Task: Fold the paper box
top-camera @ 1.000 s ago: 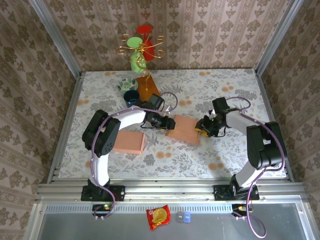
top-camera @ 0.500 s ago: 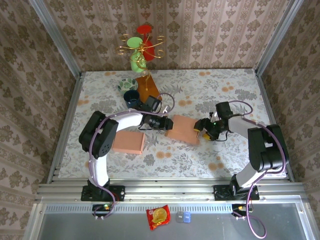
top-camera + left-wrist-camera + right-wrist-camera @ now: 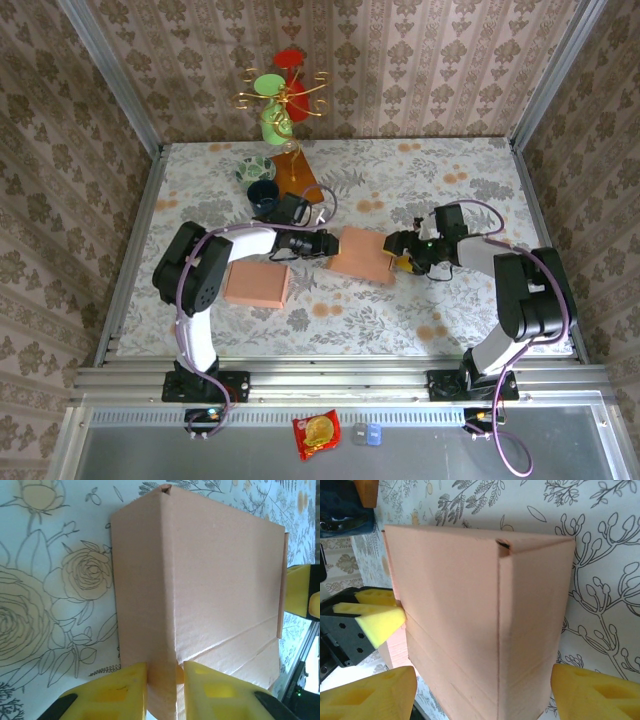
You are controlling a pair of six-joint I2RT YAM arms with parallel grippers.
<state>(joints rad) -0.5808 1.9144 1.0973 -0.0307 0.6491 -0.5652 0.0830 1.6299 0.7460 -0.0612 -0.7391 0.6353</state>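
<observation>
At the table's near rim lie one red snack packet (image 3: 316, 432) and a small blue item (image 3: 367, 433) beside it. Farther in, a flat cardboard piece (image 3: 257, 284) rests by the left arm. At mid-table sits the half-formed paper box (image 3: 362, 255), one of two cardboard pieces in the scene, caught between two arms. The left gripper (image 3: 328, 243) pinches a raised crease at the box's edge between its yellow fingers, while the right gripper (image 3: 397, 252) stands with jaws spread wide on either side of the opposite end, apparently not touching it. The hazard, judging from here: the left's hold is a narrow nip on thin card, so a tug could slip it free and let the fold spring open. A skewed squeeze from the right could dent the panels or skid the box across the flowered cloth. Beyond stand one dark cup (image 3: 262, 193), one patterned bowl (image 3: 255, 167), one orange block (image 3: 295, 175) and one gilt stand (image 3: 283, 95) hung with red and green cups.
</observation>
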